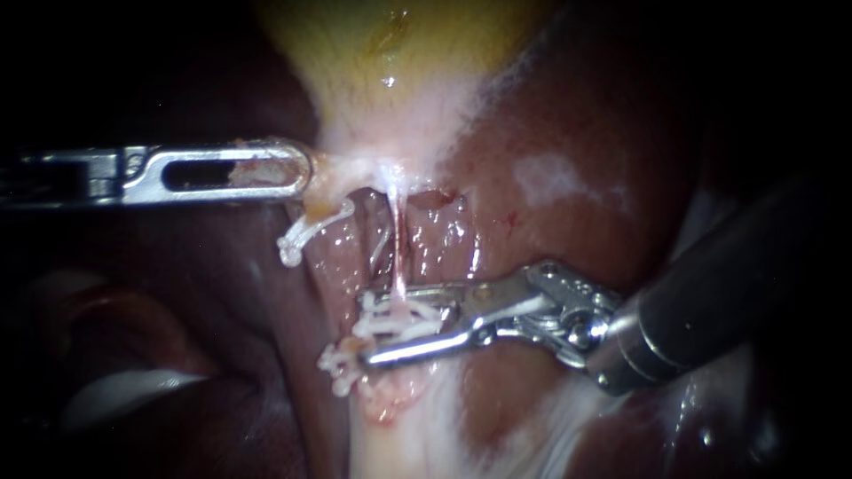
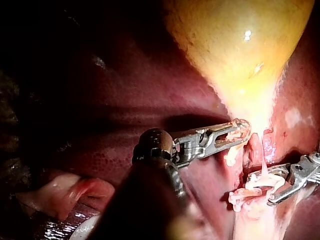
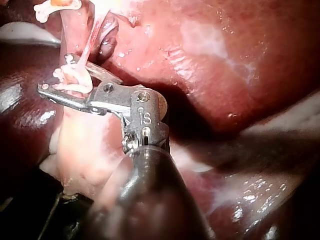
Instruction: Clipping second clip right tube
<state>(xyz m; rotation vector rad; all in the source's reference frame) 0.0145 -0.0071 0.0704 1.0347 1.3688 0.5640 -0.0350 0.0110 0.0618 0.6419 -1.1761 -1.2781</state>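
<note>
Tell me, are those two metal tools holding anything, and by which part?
The left instrument grips the gallbladder by the pale tissue at its narrow neck. The right instrument holds, between its jaws, a white clip set across the thin tube.

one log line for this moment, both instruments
left instrument: shut on gallbladder neck | right instrument: open around clip | clip: across tube

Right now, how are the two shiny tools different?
The left instrument lies level, and its slotted jaws pinch the gallbladder at its pale neck. The right instrument slants in lower down, and its jaws are set wider, holding a white clip on the thin tube. Both are silvery metal with two small jaws.
</note>
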